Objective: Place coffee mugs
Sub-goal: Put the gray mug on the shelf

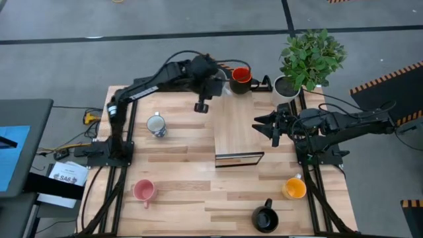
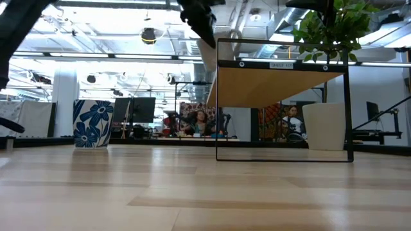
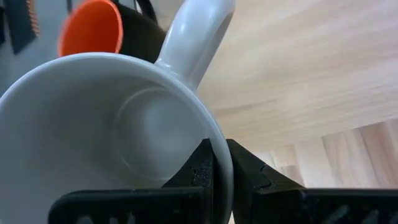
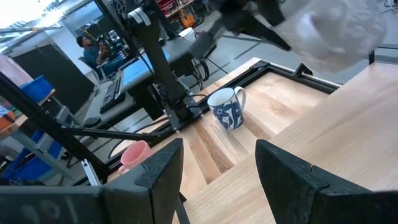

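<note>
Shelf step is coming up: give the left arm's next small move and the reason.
Probably lower the pale grey mug onto the shelf beside the red-orange mug. The left tool is shut on the grey mug's rim and holds it above the shelf's far end, where bare wood shows. The right tool waits open nearby.

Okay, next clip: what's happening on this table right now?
The left gripper is clamped on the rim of a pale grey mug, holding it in the air over the far side of the raised wooden shelf, close to a red-orange mug standing there. The right gripper waits open beside the shelf. Four more mugs sit on the table: blue-patterned white, pink, black and yellow-orange.
</note>
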Controlling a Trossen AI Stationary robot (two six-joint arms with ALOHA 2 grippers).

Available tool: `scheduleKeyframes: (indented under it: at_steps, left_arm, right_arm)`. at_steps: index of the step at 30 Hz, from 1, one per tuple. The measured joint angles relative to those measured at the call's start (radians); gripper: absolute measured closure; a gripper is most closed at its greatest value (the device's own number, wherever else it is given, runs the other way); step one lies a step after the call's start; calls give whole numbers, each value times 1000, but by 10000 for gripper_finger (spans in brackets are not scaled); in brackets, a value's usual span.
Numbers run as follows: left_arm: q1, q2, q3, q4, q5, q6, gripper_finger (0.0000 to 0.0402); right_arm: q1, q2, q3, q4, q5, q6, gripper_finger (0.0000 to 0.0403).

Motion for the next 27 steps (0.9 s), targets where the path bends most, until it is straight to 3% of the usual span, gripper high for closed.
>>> scheduleKeyframes:
  at_steps: [6,16,27]
  left_arm:
    - [47,140,123,-86,56,-38,399]
    - [87,190,128,-90,125,-57,397]
    - [87,186,105,-49,116,-49,392]
  right_arm:
    - [0,0,0,-1,0,0,176]
    - [0,0,0,-5,0,0,176]
    - [0,0,0,-7,0,0,176]
